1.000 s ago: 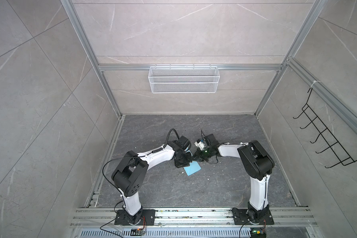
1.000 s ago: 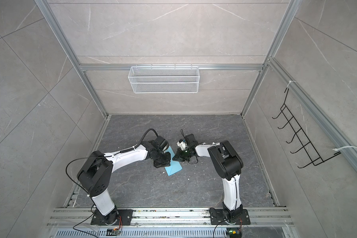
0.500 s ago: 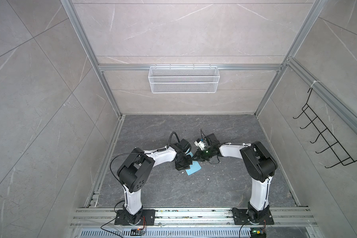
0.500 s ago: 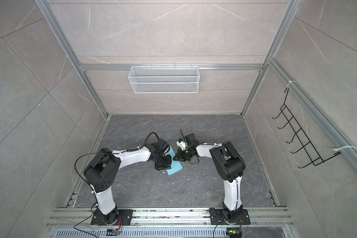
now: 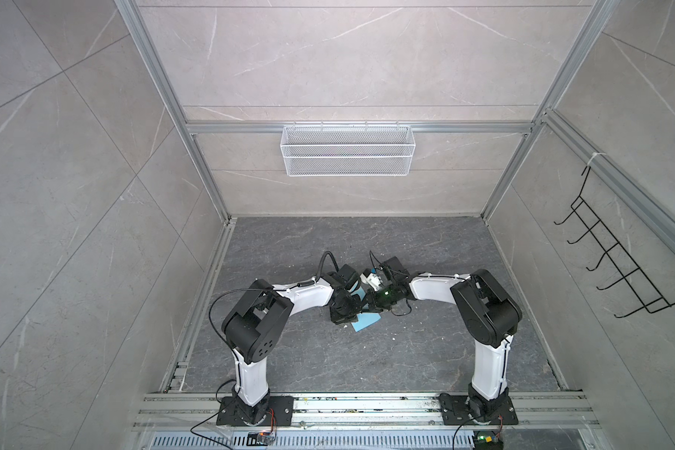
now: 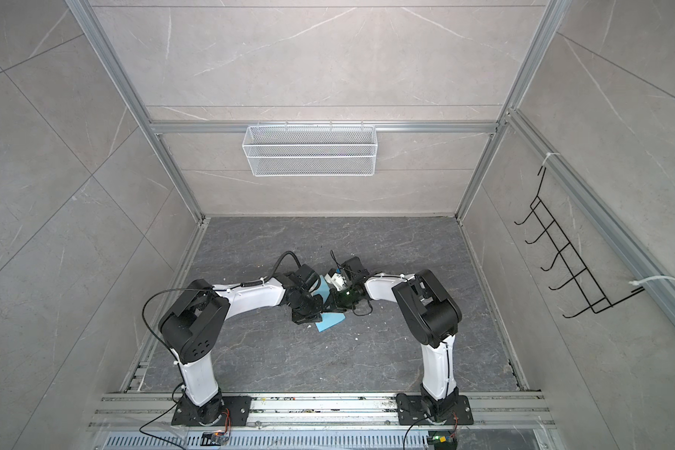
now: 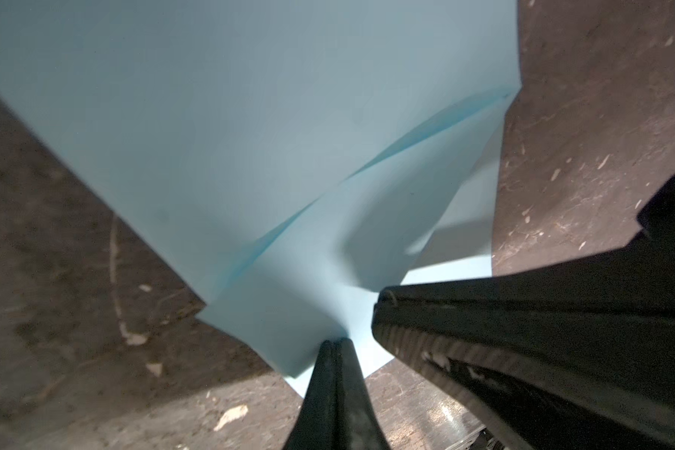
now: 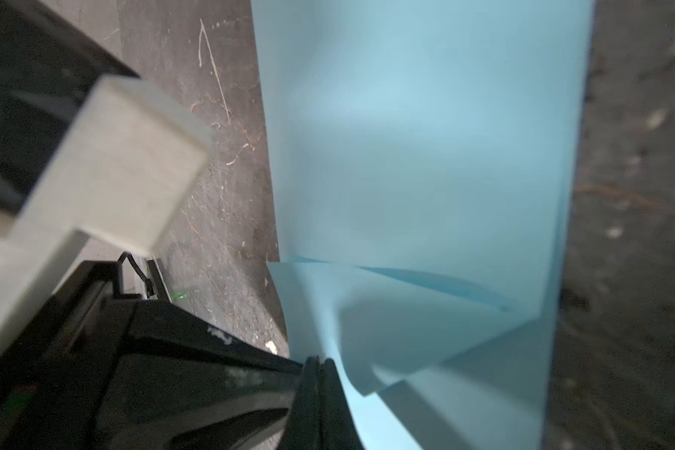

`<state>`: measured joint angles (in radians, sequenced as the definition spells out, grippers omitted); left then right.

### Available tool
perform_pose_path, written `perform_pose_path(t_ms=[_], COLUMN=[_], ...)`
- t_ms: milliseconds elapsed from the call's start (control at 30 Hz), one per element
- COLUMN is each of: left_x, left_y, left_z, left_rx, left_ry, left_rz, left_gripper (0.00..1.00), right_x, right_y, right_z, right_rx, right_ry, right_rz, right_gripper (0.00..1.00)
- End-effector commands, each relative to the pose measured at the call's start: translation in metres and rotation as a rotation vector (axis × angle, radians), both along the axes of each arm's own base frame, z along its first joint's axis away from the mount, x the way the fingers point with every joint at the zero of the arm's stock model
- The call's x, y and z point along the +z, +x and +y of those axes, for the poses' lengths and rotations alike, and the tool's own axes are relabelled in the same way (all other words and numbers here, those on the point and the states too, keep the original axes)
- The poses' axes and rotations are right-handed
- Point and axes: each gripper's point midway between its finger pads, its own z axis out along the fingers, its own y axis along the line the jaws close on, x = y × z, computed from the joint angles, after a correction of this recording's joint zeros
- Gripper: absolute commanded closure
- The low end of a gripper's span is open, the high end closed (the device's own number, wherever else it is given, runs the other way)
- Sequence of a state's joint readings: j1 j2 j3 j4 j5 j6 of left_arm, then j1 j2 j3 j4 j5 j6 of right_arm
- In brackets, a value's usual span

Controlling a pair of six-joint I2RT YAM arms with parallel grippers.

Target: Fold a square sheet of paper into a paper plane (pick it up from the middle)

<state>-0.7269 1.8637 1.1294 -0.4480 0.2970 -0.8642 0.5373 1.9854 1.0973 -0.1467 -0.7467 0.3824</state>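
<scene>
Currently, the left gripper [image 7: 334, 343] is closed, its jaws pinching a puckered edge of the light-blue square sheet of paper [image 7: 250, 136]. The sheet is partly folded, with a diagonal crease. In both top views it sits mid-way across the dark work surface [image 5: 406, 350], between the two wrists. Just beside, the right gripper [image 8: 319, 361] is likewise closed, pinching a raised flap of the same sheet.
</scene>
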Motion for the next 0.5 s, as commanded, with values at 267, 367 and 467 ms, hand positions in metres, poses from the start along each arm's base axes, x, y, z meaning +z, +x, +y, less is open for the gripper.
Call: perform_pose_path(t_ms=[267, 367, 467], left_x=[-0.017, -0.017, -0.015], left_y=[-0.019, -0.020, -0.019], left_z=[0.020, 0.021, 0.019], left_rx=[0.005, 0.001, -0.005], left_ry=[0.088, 0.089, 0.083], left_rz=[0.074, 0.075, 0.070], left_gripper=[1.00, 1.00, 1.00], right_x=[-0.032, -0.033, -0.029], right_y=[0.037, 0.058, 0.078], right_z=[-0.031, -0.042, -0.054], right_rx=[-0.106, -0.164, -0.220], right_ry=[-0.098, -0.111, -0.116], right_rz=[0.015, 0.007, -0.005], right_gripper=[0.96, 0.96, 0.96])
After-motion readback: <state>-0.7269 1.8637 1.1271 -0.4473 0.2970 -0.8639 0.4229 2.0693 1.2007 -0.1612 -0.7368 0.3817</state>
